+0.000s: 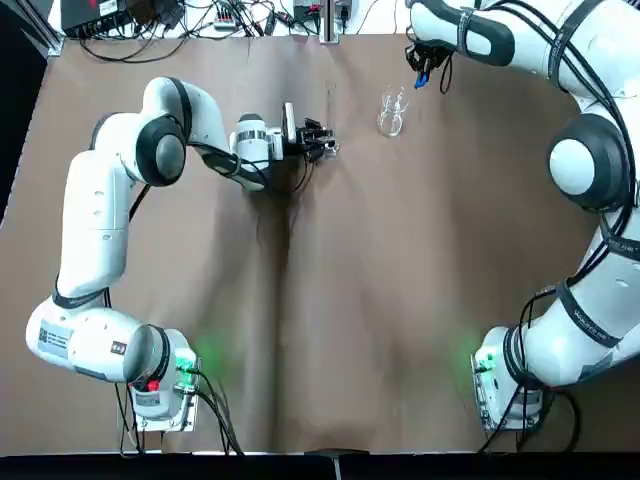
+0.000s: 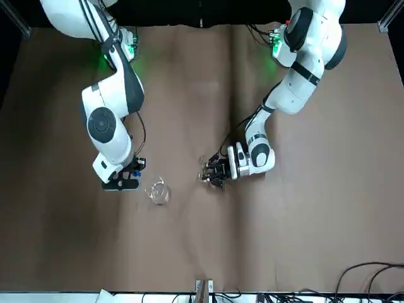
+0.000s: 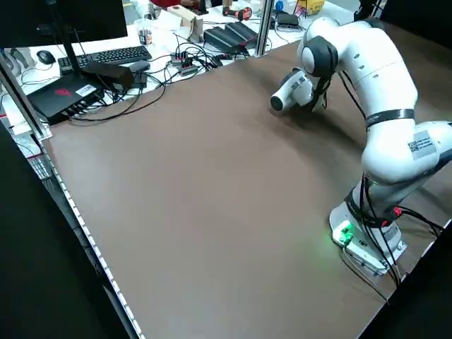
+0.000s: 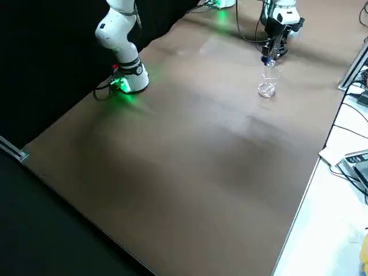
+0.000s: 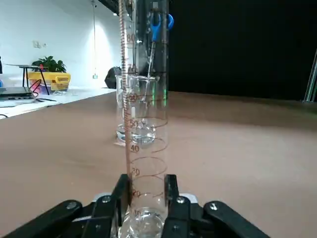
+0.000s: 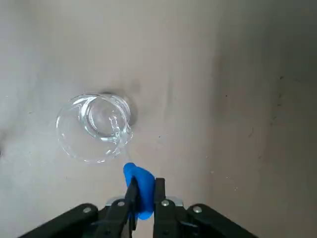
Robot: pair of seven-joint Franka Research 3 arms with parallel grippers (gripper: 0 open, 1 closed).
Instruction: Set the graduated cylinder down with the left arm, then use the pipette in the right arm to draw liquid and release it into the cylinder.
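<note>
My left gripper (image 1: 328, 145) lies low over the table's middle back, shut on the foot of the graduated cylinder (image 5: 147, 99). The thin clear tube stands upright between the fingers (image 5: 121, 191). To its right stands the short glass beaker (image 1: 391, 112) with a little clear liquid (image 5: 134, 135) in it. My right gripper (image 1: 424, 68) hangs just behind the beaker, pointing down, shut on the blue bulb of the pipette (image 6: 139, 187). The pipette's stem (image 5: 150, 52) points down to about the beaker's rim. Whether its tip is inside the beaker I cannot tell.
Brown cloth covers the table (image 1: 400, 300). Cables and electronics (image 1: 200, 15) run along the far edge. A keyboard and monitor (image 3: 106, 56) sit on a desk off the robot's left side. Both arm bases (image 1: 160, 385) glow green at the near edge.
</note>
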